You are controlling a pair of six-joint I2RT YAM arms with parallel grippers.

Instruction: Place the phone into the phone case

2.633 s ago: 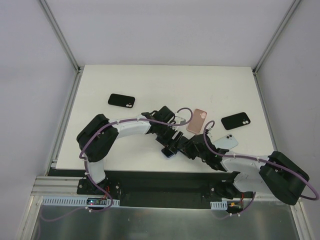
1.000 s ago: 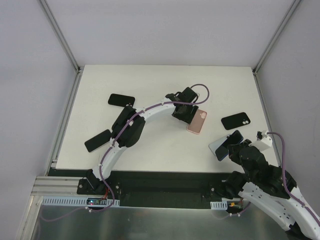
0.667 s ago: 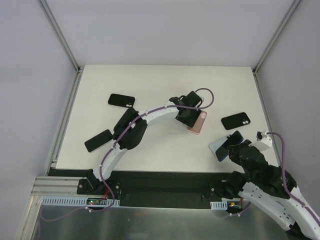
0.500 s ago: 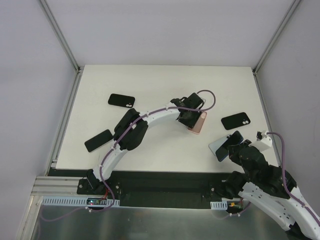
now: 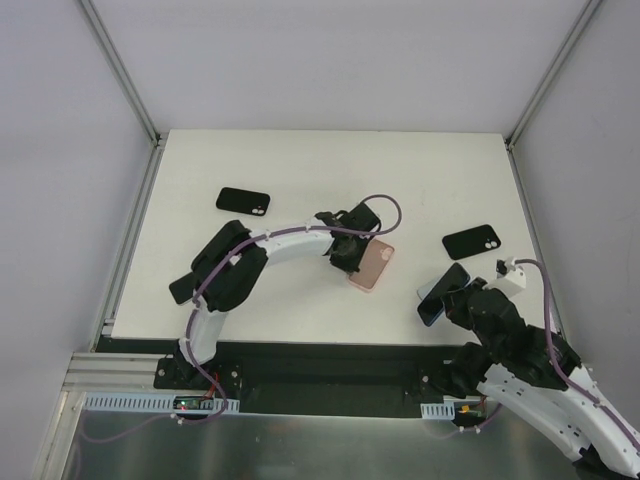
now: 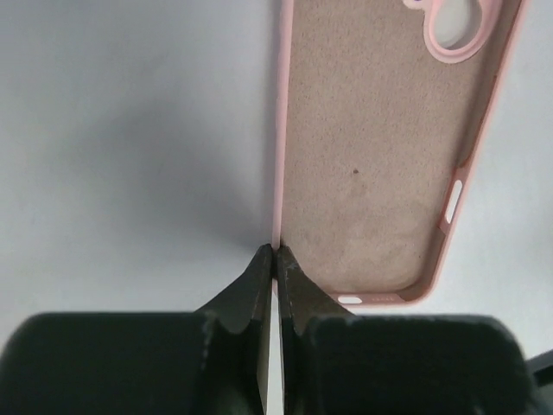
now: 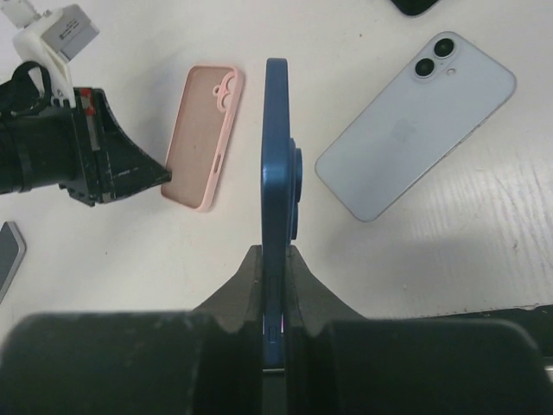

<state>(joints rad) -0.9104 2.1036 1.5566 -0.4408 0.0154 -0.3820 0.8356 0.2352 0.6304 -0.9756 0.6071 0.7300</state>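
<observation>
Phone in dark blue [image 7: 276, 156] is gripped on its edge by the right tool [image 7: 275, 258], whose fingers are pressed against its two flat faces. In the top view this blue phone [image 5: 440, 298] is seen raised over the near right part of the desk [image 5: 300, 160], with the right tool [image 5: 457, 300] just to the right of it. The pink case [image 6: 371, 147] is lying open side up on the desk, its camera cutout at the end away from the left tool [image 6: 274, 259]. That tool is closed almost fully, and one long side wall of the case is pinched between its fingertips. From above, the pink case [image 5: 370, 265] is found near the middle of the desk, with the left tool [image 5: 348, 250] at its left edge, well apart from the blue phone. A pale blue phone [image 7: 415, 125] is lying back up on the desk below the held one. A black phone [image 5: 470, 241] case is lying further right, and a black phone [image 5: 243, 201] at the left
</observation>
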